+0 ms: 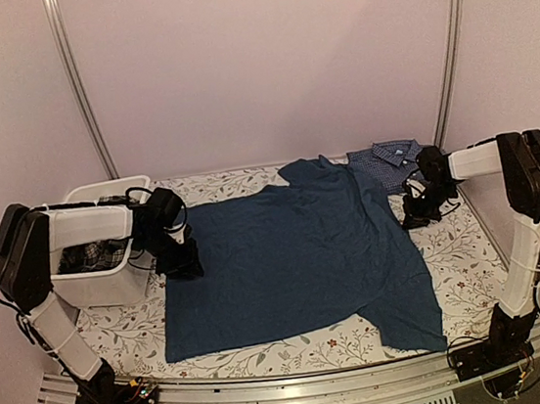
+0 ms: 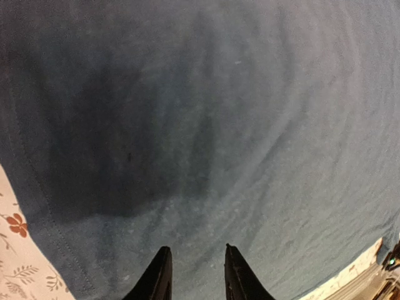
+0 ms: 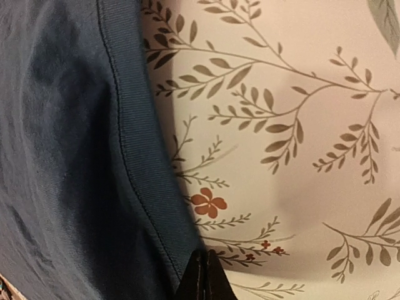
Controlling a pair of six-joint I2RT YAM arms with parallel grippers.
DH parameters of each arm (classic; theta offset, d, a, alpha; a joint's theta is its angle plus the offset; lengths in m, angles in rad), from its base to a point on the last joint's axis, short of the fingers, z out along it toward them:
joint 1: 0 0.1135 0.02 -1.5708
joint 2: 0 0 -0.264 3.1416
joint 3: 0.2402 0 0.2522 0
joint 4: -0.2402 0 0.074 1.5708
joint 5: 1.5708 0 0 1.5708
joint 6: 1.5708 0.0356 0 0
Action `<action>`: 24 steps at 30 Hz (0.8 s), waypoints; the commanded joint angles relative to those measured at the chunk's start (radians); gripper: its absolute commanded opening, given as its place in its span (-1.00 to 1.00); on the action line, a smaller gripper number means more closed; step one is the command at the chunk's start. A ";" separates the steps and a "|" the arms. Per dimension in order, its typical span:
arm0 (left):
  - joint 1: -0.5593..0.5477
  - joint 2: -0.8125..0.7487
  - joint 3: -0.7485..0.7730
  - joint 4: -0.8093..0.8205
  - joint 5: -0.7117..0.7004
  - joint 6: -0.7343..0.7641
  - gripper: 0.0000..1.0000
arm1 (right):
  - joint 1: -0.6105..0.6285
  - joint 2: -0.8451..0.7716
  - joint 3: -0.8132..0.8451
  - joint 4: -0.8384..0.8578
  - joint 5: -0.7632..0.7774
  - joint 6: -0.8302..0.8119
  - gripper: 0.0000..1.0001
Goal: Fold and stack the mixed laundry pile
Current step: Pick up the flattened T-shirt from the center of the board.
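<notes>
Dark blue T-shirt (image 1: pixel 298 268) spread flat mid-tablecloth (image 1: pixel 453 248), long axis running left to right.
Its hem faces your left edge, its neckband (image 3: pixel 134 156) the right edge. Your left gripper (image 2: pixel 195 250) sits over the hem end, fingers slightly apart; your right gripper (image 3: pixel 201 257) has its fingers pressed together at the neckband's rim.

The plain dark blue cloth T-shirt (image 1: pixel 297 258) looks matt and soft, faintly creased, with a finely ribbed edge band (image 3: pixel 134 156). Beneath it the floral-print tablecloth (image 1: pixel 453 248) is smooth, matt fabric, while the white rectangular plastic tub (image 1: pixel 102 282) at the T-shirt's left edge looks smooth and slightly glossy.
</notes>
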 commanded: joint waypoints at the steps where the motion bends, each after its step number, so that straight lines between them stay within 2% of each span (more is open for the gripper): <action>1: 0.025 0.055 -0.026 -0.008 -0.038 -0.050 -0.49 | -0.020 -0.046 -0.096 -0.034 0.167 0.025 -1.00; 8: 0.079 0.092 -0.056 0.019 -0.046 -0.056 -0.53 | -0.139 -0.127 -0.171 -0.012 0.190 0.078 -1.00; 18: 0.121 0.162 0.003 0.038 -0.059 -0.012 -0.53 | -0.152 -0.183 -0.248 -0.003 0.198 0.105 -1.00; 24: 0.175 0.217 0.073 0.037 -0.080 0.035 -0.51 | -0.159 -0.156 -0.135 -0.006 0.134 0.121 -1.00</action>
